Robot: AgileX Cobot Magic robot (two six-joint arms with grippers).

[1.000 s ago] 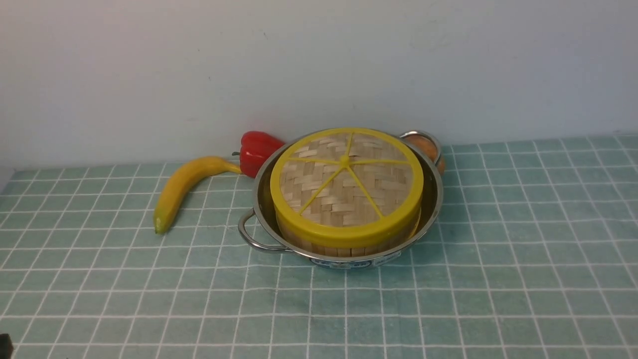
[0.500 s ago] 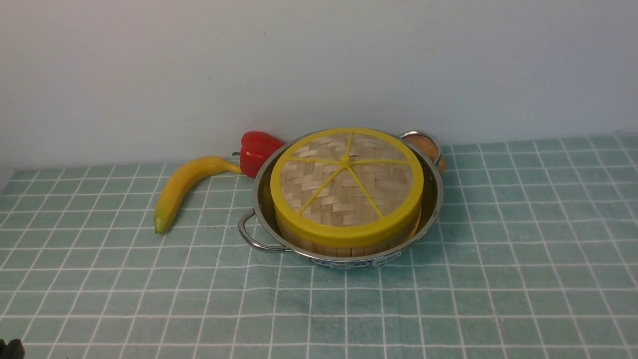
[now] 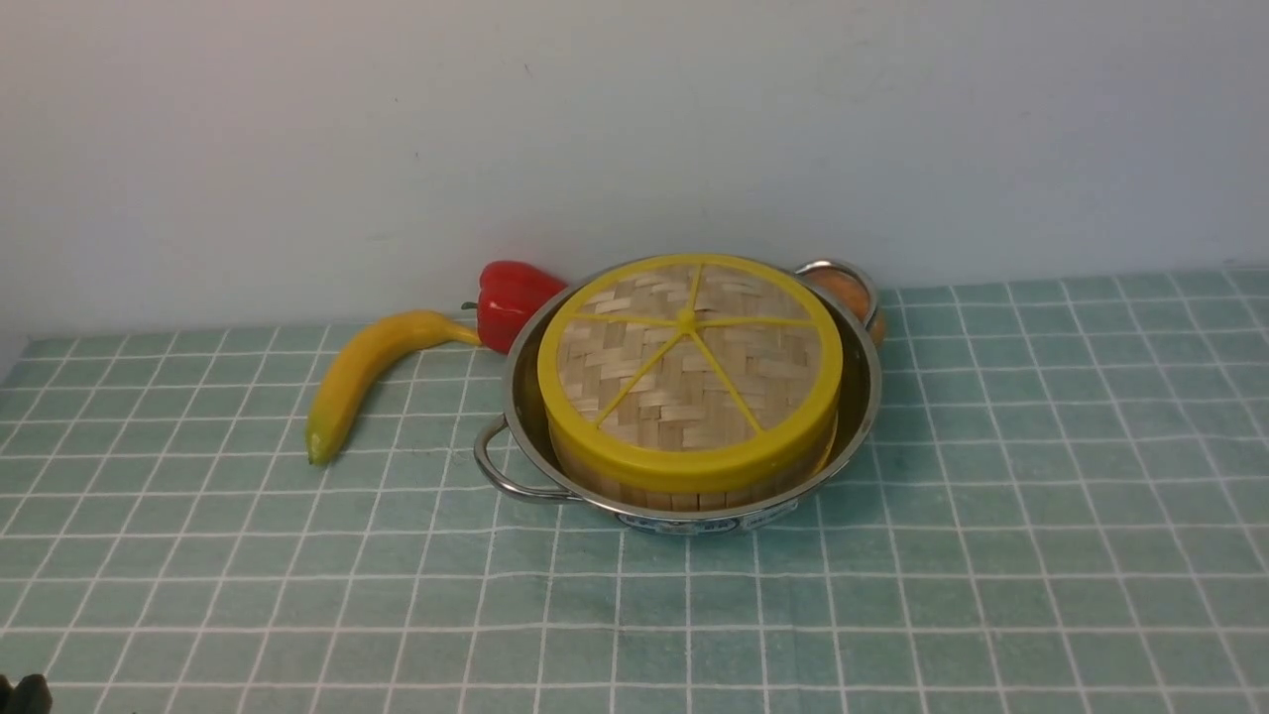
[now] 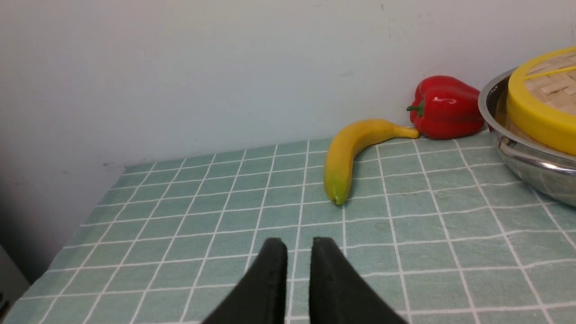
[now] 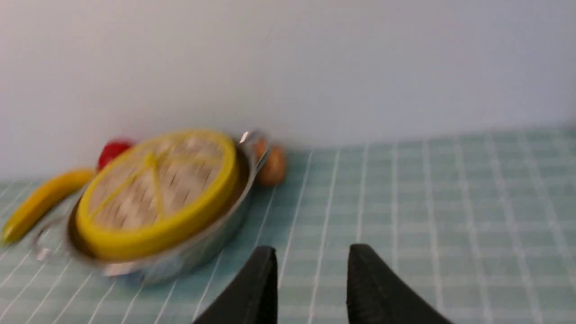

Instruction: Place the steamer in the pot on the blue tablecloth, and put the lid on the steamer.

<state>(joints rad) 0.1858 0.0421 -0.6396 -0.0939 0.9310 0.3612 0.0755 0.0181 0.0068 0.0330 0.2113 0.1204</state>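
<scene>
Looks like you're basically done — the lid sits flat on the steamer, and the steamer sits inside the pot on the blue tablecloth. I'd say the only step left is pulling both arms clear. Keep them low and well apart from the pot so you don't clip a wire handle and skew the lid.

The left gripper hangs over bare cloth with a narrow gap between its tips, holding nothing. The right gripper has a wider gap, also empty. That view is blurred, so don't trust it for fine detail.

Materials: the lid is woven bamboo strips with a thick smooth yellow rim and five yellow spokes; the steamer wall is upright bamboo slats; the pot is shiny steel and probably slick. A banana, a red pepper and some brownish round thing sit nearby — leave those alone.
</scene>
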